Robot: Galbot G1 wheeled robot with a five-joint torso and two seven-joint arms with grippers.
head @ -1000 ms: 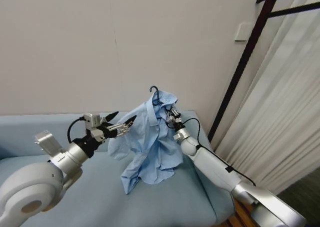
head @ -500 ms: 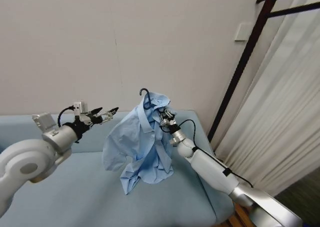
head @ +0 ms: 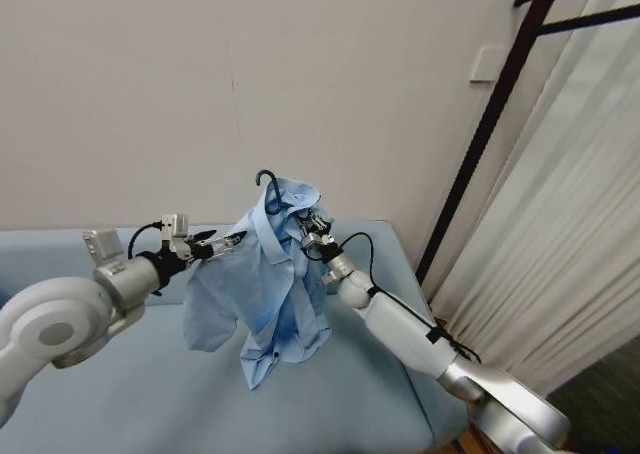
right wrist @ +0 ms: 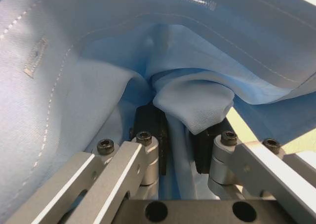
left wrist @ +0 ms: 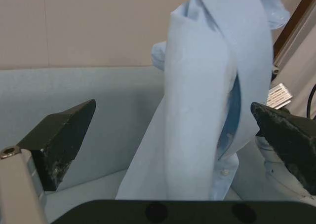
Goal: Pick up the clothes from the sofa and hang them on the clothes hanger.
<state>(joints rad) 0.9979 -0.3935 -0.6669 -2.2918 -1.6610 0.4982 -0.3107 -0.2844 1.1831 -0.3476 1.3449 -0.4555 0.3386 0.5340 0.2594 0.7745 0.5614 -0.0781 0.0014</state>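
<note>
Head cam sits high and faces forward and down from mid range, taking in the sofa (head: 180,404), wall (head: 150,74), both arms, the shirt (head: 262,284) and the coat rack (head: 487,124) at right. Left wrist cam looks out along the left gripper (left wrist: 173,105) between its spread fingers, shirt close ahead, sofa back and wall behind, all three shared with the head cam. Right wrist cam looks along the right gripper (right wrist: 178,145), almost against the cloth pinched in its pads, sharing the shirt with both.
</note>
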